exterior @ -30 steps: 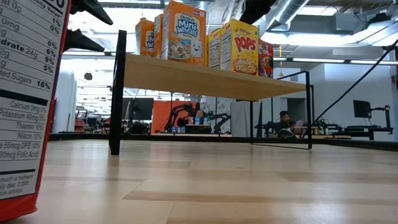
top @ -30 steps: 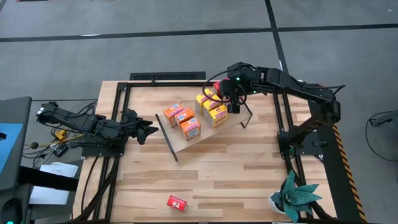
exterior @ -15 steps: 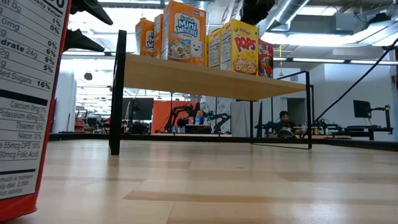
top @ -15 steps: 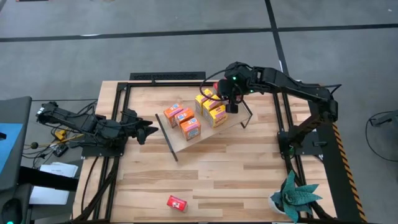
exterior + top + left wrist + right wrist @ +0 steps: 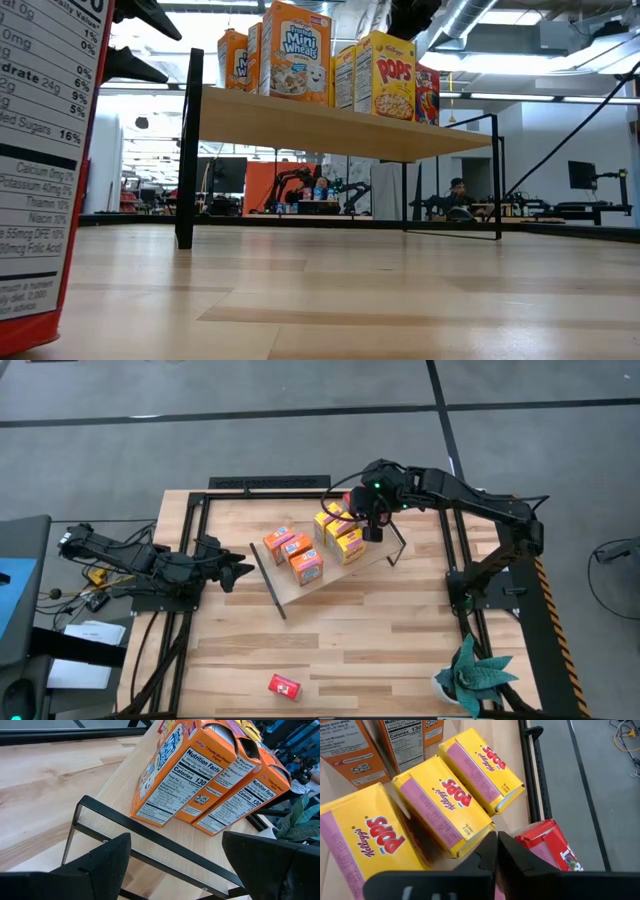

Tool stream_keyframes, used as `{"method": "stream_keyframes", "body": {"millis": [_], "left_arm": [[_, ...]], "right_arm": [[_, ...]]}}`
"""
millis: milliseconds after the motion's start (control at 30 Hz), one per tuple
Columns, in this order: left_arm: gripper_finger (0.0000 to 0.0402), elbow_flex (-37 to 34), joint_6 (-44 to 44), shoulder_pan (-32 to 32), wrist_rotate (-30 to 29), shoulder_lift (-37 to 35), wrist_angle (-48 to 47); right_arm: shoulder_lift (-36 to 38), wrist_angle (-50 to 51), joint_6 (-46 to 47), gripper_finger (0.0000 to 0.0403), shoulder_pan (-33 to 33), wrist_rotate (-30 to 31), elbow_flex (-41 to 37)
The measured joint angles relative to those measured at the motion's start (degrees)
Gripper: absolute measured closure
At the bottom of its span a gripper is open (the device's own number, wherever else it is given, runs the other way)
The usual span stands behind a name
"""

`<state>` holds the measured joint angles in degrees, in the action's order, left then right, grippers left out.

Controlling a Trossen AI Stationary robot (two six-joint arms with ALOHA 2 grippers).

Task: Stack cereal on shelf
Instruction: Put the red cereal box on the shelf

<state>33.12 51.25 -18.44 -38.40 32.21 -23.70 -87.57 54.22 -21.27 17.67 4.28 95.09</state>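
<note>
1. High view: the shelf (image 5: 330, 575) stands slantwise on the worktop (image 5: 330, 650), carrying three orange boxes (image 5: 293, 553) side by side and yellow boxes (image 5: 340, 535) beside them, set upright in rows, probably to keep room free.
2. The right gripper (image 5: 368, 520) hangs over the shelf's far end, next to the yellow boxes; in the right wrist view its fingers (image 5: 485, 857) are pressed together and hold nothing, with a red box (image 5: 550, 845) just beyond them on the board.
3. The left gripper (image 5: 235, 570) waits at the shelf's other end, fingers (image 5: 107, 857) spread wide.
4. One red box (image 5: 285, 686) lies alone near the worktop's front edge, well apart from the shelf, probably still to be stacked.
5. A potted plant (image 5: 472, 672) sits at the corner; grey floor surrounds the bench.
</note>
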Motion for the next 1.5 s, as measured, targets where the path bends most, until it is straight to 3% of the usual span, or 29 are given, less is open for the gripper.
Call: {"method": "stream_keyframes", "body": {"millis": [300,600,967,1300,1500], "left_arm": [[0.0097,0.0,0.3,0.0,0.0,0.0,0.0],[0.0097,0.0,0.4,0.0,0.0,0.0,0.0],[0.0097,0.0,0.4,0.0,0.0,0.0,0.1],[0.0097,0.0,0.5,0.0,0.0,0.0,0.3],[0.0097,0.0,0.6,0.0,0.0,0.0,0.2]], "right_arm": [[0.0,1.3,0.3,0.0385,0.0,-0.1,0.0],[0.0,1.8,0.4,0.0366,0.5,-0.3,0.0],[0.0,1.9,0.6,0.0385,0.5,-0.9,0.0],[-2.6,2.2,0.4,0.0363,0.1,-2.8,0.0],[-2.3,0.7,-0.3,0.0375,-0.5,-2.6,0.0]]}}
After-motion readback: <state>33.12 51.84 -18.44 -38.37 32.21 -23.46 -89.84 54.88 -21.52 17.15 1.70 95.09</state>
